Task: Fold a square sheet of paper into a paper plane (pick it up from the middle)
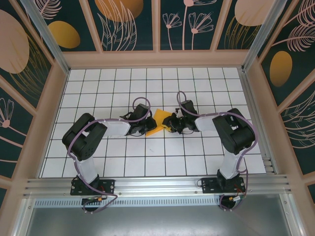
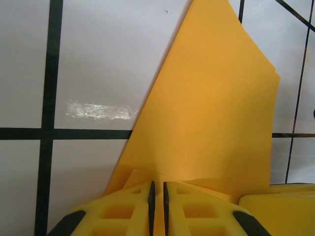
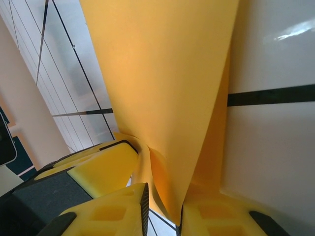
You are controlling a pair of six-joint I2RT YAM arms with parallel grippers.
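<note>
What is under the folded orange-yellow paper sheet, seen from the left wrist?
The white tabletop with black grid lines: one line runs beneath the folded orange-yellow paper sheet and reappears on its other side. Anything else beneath is covered by the sheet.

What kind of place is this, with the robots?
Probably a robot test booth: a white gridded table walled in by painted plant panels, with two arms bolted to a metal rail, working on orange paper.
</note>
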